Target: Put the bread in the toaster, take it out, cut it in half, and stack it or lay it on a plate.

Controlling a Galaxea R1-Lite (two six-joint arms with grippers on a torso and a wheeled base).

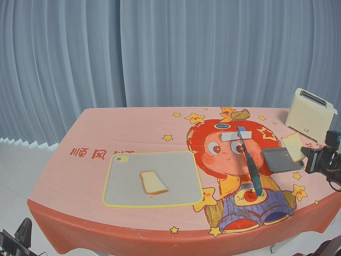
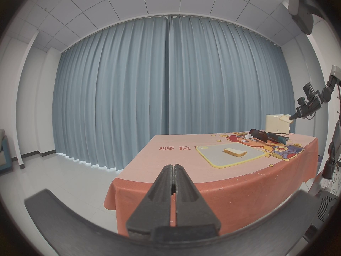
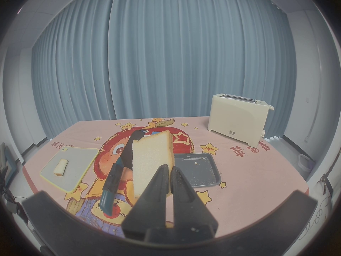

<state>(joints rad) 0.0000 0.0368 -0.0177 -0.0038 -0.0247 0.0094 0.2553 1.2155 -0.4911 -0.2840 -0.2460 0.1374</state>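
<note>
My right gripper (image 1: 303,150) is shut on a half slice of bread (image 1: 294,146), held upright above the right end of the dark grey plate (image 1: 277,160). In the right wrist view the held bread (image 3: 152,158) stands between the fingers, with the plate (image 3: 199,171) just beyond. Another half slice (image 1: 153,182) lies flat on the grey cutting board (image 1: 124,182). A knife (image 1: 250,160) with a teal handle rests on the tablecloth between board and plate. The cream toaster (image 1: 310,115) stands at the far right. My left gripper (image 2: 173,182) is shut, low and off the table's left front corner.
The table (image 1: 106,136) carries a pink cartoon-print cloth. A white and blue holder (image 1: 236,135) lies under the knife's blade tip. A grey curtain hangs behind the table. Bare cloth lies left of the board and behind it.
</note>
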